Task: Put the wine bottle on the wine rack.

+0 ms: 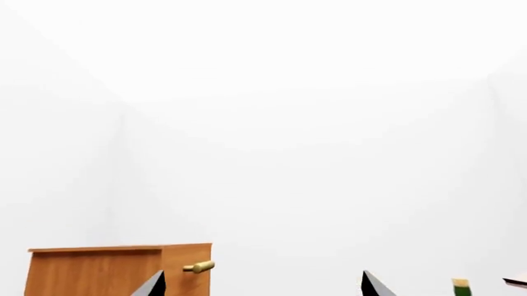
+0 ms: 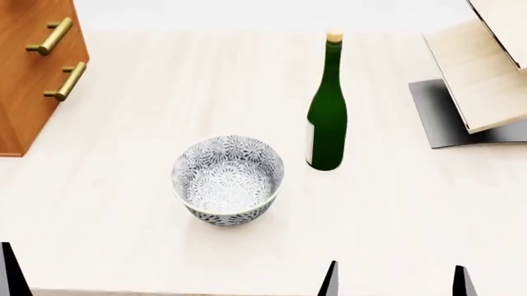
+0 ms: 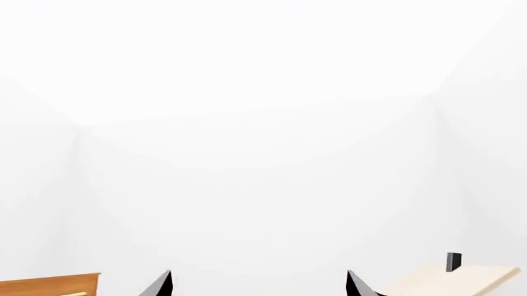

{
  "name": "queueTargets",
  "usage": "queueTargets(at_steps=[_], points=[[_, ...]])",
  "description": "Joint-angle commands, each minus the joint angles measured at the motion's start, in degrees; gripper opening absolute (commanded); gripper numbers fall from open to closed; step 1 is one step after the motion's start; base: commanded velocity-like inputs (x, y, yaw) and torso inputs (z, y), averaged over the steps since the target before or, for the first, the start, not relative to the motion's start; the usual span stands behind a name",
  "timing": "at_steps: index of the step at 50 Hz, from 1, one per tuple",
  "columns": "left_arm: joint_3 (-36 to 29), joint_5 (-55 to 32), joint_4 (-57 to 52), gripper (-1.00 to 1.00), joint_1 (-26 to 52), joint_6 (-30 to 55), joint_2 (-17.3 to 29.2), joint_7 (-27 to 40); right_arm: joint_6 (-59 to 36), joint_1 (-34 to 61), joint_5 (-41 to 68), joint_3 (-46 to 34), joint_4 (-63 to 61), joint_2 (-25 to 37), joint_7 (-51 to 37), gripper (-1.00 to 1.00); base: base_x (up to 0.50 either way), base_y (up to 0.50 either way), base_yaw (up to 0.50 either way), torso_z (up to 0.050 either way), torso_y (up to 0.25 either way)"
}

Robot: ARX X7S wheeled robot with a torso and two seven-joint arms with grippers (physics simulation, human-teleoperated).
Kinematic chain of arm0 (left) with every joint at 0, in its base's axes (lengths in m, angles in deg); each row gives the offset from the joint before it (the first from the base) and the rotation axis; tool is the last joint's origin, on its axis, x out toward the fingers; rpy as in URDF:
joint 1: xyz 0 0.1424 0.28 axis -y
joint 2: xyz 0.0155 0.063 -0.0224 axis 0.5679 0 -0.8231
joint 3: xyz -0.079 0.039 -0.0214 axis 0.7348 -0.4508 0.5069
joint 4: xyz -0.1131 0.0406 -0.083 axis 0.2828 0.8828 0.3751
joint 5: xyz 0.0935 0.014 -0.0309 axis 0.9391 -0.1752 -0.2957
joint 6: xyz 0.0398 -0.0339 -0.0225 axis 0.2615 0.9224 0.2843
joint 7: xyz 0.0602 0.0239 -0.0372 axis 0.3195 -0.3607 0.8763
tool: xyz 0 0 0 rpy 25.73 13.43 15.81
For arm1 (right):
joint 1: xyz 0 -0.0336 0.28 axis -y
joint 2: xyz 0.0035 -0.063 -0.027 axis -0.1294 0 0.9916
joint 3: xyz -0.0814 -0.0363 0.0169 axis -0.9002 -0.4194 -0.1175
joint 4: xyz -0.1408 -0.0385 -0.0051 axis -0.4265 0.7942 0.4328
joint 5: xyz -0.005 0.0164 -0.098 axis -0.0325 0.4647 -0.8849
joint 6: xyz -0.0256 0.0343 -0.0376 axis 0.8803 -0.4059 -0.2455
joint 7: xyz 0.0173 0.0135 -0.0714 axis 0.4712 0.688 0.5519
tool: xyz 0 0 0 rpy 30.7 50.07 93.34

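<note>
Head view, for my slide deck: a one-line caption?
Upright wine bottle between patterned bowl and wine rack, untouched.

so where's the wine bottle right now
In the head view the wine bottle stands upright on the table, right of centre, just behind and right of the patterned bowl and left of the wine rack.

- The wine bottle (image 2: 327, 114) stands upright right of and above frame centre, with bare table (image 2: 395, 197) all around it.
- A patterned bowl (image 2: 228, 179) sits near its lower left, apart from it.
- The wine rack (image 2: 482, 74) fills the upper right.
- A cabinet (image 2: 33, 68) blocks the upper left.
</note>
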Motion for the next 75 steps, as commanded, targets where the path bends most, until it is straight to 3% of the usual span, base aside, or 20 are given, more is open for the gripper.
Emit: queueTargets(at_steps=[1,75], points=[[-0.4,0.1,0.4,1.0,0.2,-0.7,0.6,0.9,0.7,0.2,-0.3,-0.7,0.5,0.6,-0.9,1.0,0.13,0.0,0.0,0.0,0.0],[-3.3,0.4,-0.8,1.0,0.4,0.7,3.5,4.1,-2.2,1.8,1.3,-3.7,2.0,4.1,-5.0,1.0,0.13,0.0,0.0,0.0,0.0]])
